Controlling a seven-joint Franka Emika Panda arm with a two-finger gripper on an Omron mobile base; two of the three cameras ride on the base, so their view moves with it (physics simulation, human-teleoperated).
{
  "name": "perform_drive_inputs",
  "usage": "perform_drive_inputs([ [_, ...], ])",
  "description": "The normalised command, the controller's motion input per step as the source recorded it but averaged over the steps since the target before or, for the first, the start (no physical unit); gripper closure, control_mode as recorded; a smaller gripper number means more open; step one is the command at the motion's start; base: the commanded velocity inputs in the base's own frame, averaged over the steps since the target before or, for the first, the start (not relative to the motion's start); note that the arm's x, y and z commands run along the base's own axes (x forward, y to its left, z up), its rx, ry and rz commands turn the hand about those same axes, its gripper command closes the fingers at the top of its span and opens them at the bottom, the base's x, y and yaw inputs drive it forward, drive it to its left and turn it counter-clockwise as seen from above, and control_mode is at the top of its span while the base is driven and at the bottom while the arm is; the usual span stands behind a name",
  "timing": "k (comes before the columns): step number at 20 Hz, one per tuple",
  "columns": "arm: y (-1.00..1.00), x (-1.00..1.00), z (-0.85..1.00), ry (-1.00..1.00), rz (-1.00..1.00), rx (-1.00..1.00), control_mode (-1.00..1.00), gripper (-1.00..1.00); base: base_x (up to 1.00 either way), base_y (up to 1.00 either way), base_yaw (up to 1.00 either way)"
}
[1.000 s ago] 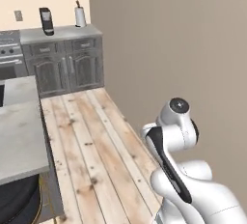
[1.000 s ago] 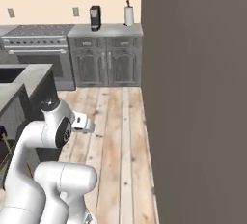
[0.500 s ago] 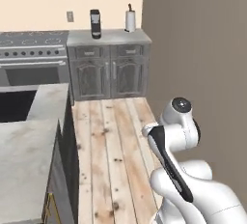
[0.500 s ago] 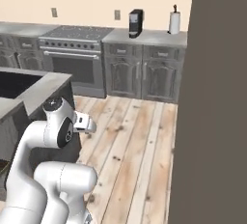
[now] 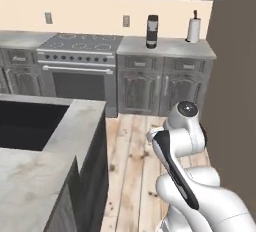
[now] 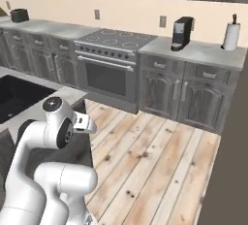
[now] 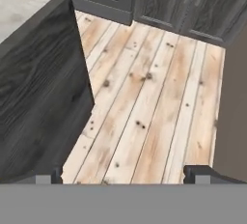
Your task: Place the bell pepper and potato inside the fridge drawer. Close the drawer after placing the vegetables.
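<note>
The end effector [image 7: 123, 174] has its two dark fingertips [image 7: 195, 174] spread wide, with nothing between them, and looks down on the pale plank floor [image 7: 144, 102] beside the dark side of the island [image 7: 38, 102]. I cannot tell where the bell pepper or the fridge drawer is. The arm [image 5: 182, 141] stands folded by the grey island worktop [image 5: 35, 176], facing a stove [image 5: 80, 71], grey cabinets [image 5: 162, 83], a coffee machine [image 6: 181, 33] and a paper towel roll [image 6: 231, 35].
</note>
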Motion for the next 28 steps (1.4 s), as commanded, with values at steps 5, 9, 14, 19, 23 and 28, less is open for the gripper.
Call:
perform_drive_inputs([
  [5,0.00,0.00,0.00,0.00,0.00,0.00,1.00,-1.00,1.00,-0.62,0.42],
  [9,0.00,0.00,0.00,0.00,0.00,0.00,1.00,-1.00,0.99,-0.63,0.42],
  [14,0.00,0.00,0.00,0.00,0.00,0.00,1.00,-1.00,0.96,-0.70,0.40],
  [19,0.00,0.00,0.00,0.00,0.00,0.00,1.00,-1.00,0.95,-0.68,0.40],
  [23,0.00,0.00,0.00,0.00,0.00,0.00,1.00,-1.00,0.96,-0.61,0.42],
  [28,0.00,0.00,0.00,0.00,0.00,0.00,1.00,-1.00,0.97,-0.47,0.47],
])
